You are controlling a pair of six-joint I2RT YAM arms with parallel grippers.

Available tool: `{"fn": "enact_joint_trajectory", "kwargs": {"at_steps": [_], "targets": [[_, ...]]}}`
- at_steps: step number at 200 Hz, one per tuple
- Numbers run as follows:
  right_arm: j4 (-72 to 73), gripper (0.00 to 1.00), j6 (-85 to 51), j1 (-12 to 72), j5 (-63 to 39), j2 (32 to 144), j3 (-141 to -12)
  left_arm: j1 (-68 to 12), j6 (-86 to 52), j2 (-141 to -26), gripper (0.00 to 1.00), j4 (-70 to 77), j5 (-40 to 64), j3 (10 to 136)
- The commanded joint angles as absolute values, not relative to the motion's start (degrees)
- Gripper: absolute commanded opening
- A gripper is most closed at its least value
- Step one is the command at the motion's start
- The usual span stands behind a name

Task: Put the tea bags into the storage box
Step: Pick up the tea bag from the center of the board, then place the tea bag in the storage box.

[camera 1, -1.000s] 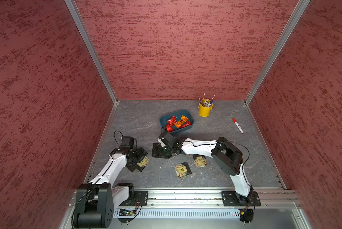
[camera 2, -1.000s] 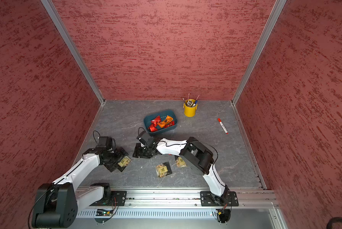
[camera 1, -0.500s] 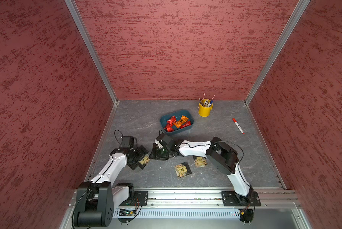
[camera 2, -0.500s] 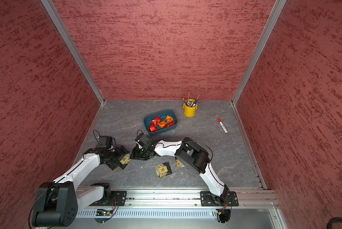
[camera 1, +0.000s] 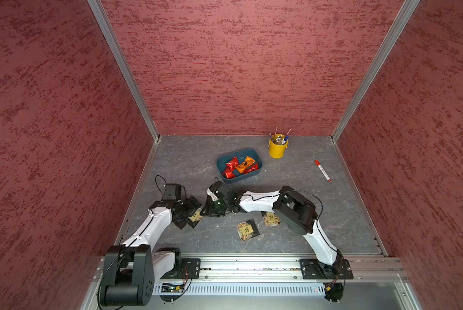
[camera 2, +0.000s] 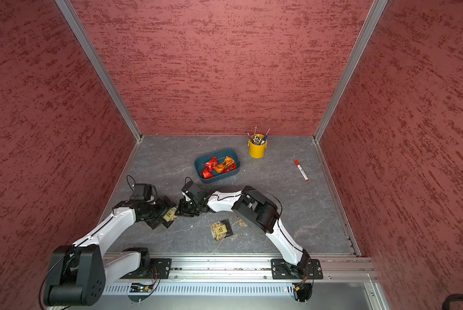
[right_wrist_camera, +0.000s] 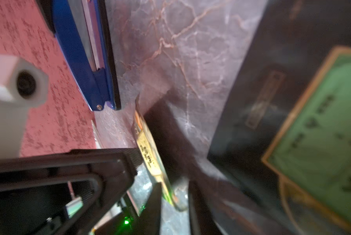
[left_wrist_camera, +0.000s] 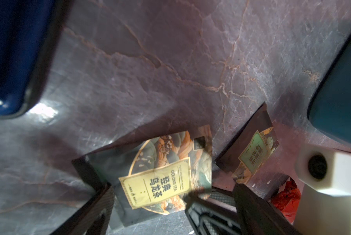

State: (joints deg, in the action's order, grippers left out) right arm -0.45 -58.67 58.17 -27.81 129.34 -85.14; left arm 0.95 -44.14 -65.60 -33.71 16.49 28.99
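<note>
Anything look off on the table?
Both pincers crowd one spot: the open left pincer over the tan-label pouch, the right pincer beside it at the edge of the same pouch, which looks tipped up. Another pouch lies half hidden under the right arm.

The counter point(camera 1: 187, 166) looks like grey veined stone with a soft sheen. The walls point(camera 1: 238, 67) are rough, grainy red plaster (or something much like it), joined by brushed metal posts point(camera 1: 123, 67). The storage box point(camera 1: 245, 177) is smooth teal plastic. The red tea bags point(camera 1: 231, 163) are shiny crinkled foil; the dark pouch point(left_wrist_camera: 162, 162) is glossy film with a matt, paper-looking label.
</note>
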Motion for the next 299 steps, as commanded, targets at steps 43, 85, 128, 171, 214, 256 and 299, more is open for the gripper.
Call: {"fn": "enact_joint_trajectory", "kwargs": {"at_steps": [43,85,128,171,214,256,299], "targets": [[1.96,0.0,-58.9,58.67,-27.29,127.87,-85.04,1.23,-41.12,-62.01,0.96,-43.67,14.11,34.3],[-4.14,0.0,-55.92,58.62,-22.81,119.84,-83.48,1.72,-38.94,-59.13,0.97,-49.78,12.99,41.68],[-19.57,0.0,-49.58,56.27,-13.6,111.49,-85.16,1.91,-38.89,-57.4,0.97,-51.68,13.82,46.26],[-24.11,0.0,-44.21,47.24,-11.95,106.7,-86.25,1.81,-39.57,-58.22,0.97,-50.09,15.03,46.42],[-22.7,0.0,-41.84,36.21,-17.82,110.51,-91.76,0.43,-40.14,-58.43,0.98,-48.75,15.08,44.31],[-27.03,0.0,-38.26,32.02,-21.19,119.07,-103.72,-2.03,-40.98,-59.53,0.99,-47.25,14.29,42.17],[-31.19,0.06,-40.66,30.67,-18.87,122.34,-106.09,-3.41,-40.7,-61.76,1.0,-46.08,13.9,42.96]]}}
